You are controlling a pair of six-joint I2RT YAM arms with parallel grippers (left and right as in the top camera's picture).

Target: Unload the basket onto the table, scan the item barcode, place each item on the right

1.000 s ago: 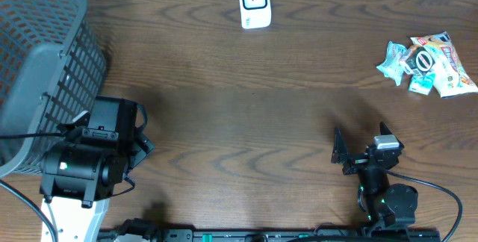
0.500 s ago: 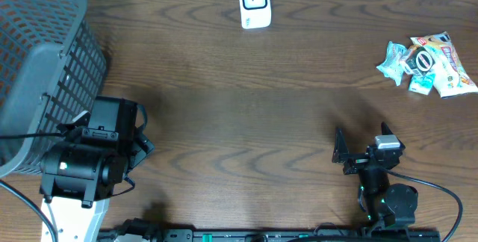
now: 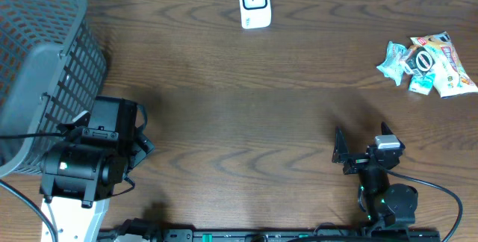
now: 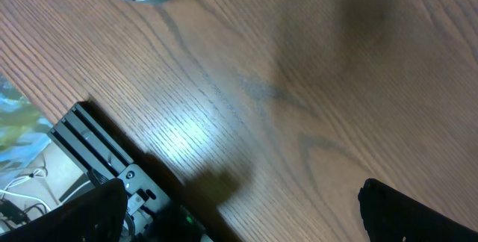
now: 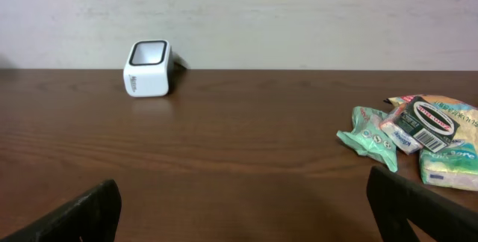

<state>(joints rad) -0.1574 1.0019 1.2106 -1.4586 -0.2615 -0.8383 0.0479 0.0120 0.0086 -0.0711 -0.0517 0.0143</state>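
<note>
A: Judged the task at its very start: nothing lifted, nothing shown to the scanner (image 3: 254,3).

B: Agreed. Found the left gripper (image 4: 239,197) spread to its widest over bare wood at the front left, holding nothing. Found the right gripper (image 3: 361,139) likewise fully spread and empty, at the front right.

A: Located the packets (image 3: 427,64) where?

B: On the far right of the surface (image 3: 246,122), in a small heap, well apart from both grippers. Placed the scanner at the far edge, near the middle.

A: Next move?

B: Probably called for a reach with the right gripper to the heap and a pinch on one packet alone. Then a carry to the scanner, barcode (image 5: 435,135) turned toward its window. Spotted that barcode on the dark-labelled top packet.

A: Materials, biggest first?

B: Dark brown wood-grain surface, flat, faintly glossy. Grey plastic basket (image 3: 37,63) with lattice walls, far left. Thin crinkly film packets, likely slippery and apt to buckle. Small white boxy scanner with a hard smooth shell, rounded corners and a dark-rimmed window.
</note>
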